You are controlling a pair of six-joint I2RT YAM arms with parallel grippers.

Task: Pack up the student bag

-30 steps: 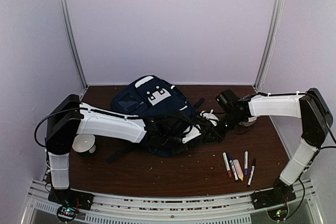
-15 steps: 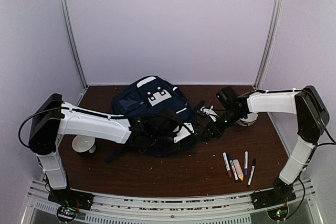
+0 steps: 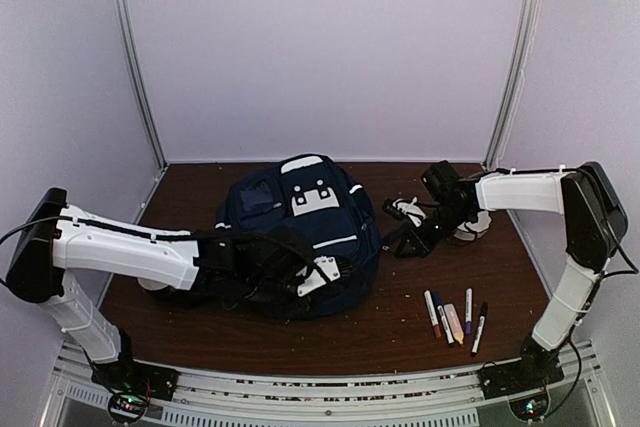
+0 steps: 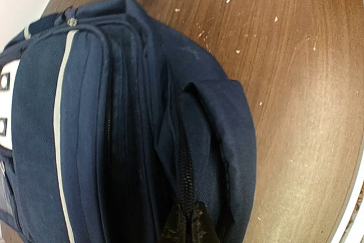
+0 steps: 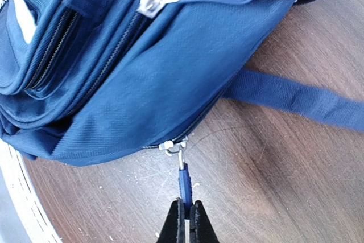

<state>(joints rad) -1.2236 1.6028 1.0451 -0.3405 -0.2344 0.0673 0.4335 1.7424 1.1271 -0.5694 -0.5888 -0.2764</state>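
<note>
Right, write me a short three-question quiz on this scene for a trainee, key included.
1. True or false: the right gripper is shut on a blue zip pull of the student bag.
2. Where do the markers lie? A: on top of the bag. B: on the table, apart from the bag. C: inside the bag.
3. What is the left gripper closed on?
Key: 1 true. 2 B. 3 the student bag, where a zip line runs along its side.
</note>
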